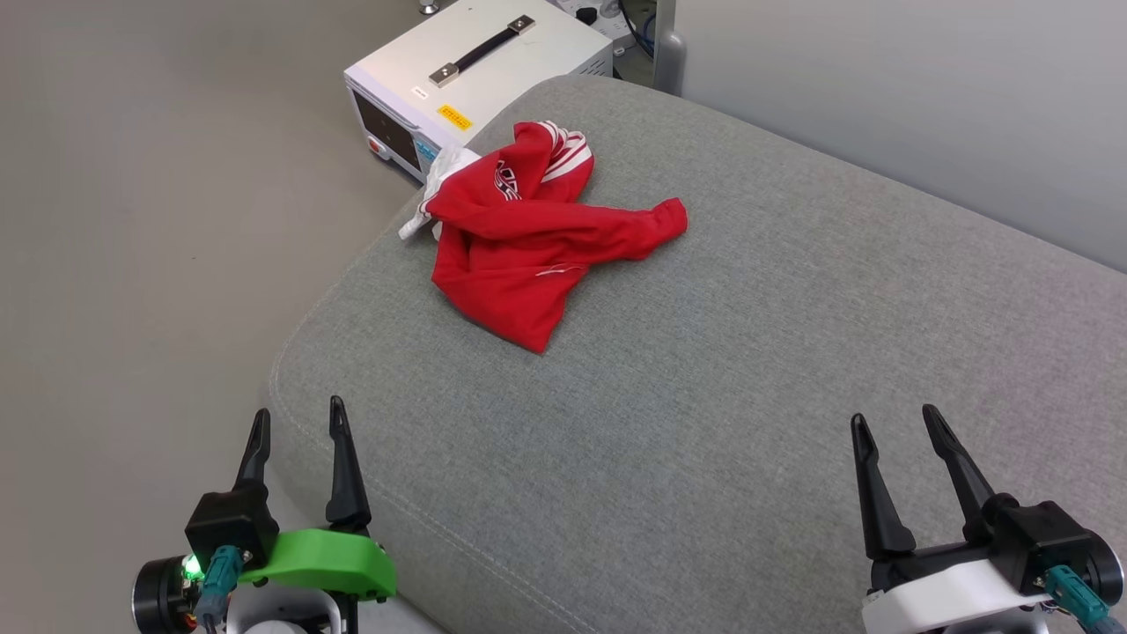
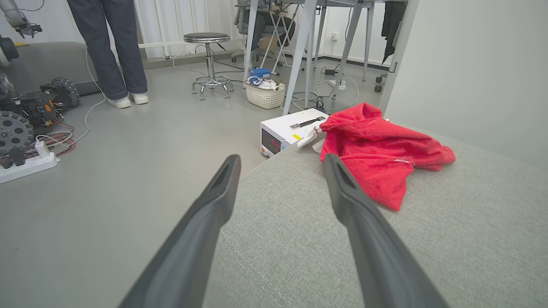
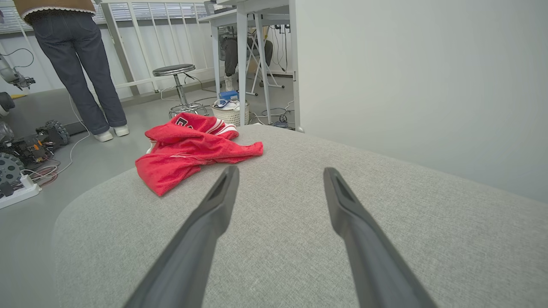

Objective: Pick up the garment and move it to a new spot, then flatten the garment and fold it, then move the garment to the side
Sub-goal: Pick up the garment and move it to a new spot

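My left gripper [image 1: 299,407] sits over the grey cushion's [image 1: 704,396] near-left corner, fingers spread, empty. The red shirt [image 1: 519,255] lies crumpled near the far-left edge (white sleeve hanging off), well apart from both grippers. Right gripper [image 1: 893,414] fingers spread, empty.

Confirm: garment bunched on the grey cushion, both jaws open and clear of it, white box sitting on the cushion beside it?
One error: the left wrist view shows the white box on the floor beyond the cushion, not on it. The rest holds: garment bunched on the cushion, left gripper and right gripper clear of it, jaws open.
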You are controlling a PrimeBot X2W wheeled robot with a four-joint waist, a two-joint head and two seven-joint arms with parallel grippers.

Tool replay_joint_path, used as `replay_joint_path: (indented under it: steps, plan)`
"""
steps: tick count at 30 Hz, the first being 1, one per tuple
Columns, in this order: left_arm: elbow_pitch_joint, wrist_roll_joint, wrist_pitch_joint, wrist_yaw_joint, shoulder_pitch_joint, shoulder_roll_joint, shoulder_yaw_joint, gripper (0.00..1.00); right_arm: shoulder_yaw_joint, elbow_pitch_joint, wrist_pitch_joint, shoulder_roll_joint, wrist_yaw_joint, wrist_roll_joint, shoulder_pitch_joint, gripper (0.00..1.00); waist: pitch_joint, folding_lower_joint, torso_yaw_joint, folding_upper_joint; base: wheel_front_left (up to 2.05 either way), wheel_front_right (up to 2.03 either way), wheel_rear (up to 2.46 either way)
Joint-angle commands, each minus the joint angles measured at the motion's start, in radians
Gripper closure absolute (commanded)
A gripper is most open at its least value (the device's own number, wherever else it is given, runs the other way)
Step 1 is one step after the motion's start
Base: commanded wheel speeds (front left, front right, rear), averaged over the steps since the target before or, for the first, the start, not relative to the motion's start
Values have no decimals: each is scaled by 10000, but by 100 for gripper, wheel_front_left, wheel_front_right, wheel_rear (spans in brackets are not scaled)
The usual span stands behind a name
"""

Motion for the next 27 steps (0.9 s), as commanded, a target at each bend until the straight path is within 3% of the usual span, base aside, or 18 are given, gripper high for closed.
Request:
replay_joint_path:
  steps: [1, 7, 13, 21, 27]
  plan:
    - [37, -56, -57, 72, -18, -42, 20, 0, 15, -10, -49, -29, -7, -51, -113, 0, -26, 0, 36, 0, 0, 0, 0]
    - [185, -195, -57, -152, -202, -42, 220, 0, 95, -15, -49, -29, -7, -91, -129, 0, -11, 0, -90, 0, 0, 0, 0]
    - [368, -1, -57, -997, -1366, 46, 1118, 0, 180, -109, -49, -29, -7, -347, -368, 0, 403, 0, -607, 0, 0, 0, 0]
    - [961, -158, -57, -1797, -4001, 577, 2504, 0, 299, -449, -49, -153, -7, -848, -1060, 0, 1689, 0, -1593, 0, 0, 0, 0]
    - [1733, -469, -57, -2155, -5718, 1308, 2753, 0, 379, -705, -49, -335, -7, -935, -1561, 0, 2535, 0, -2164, 0, 0, 0, 0]
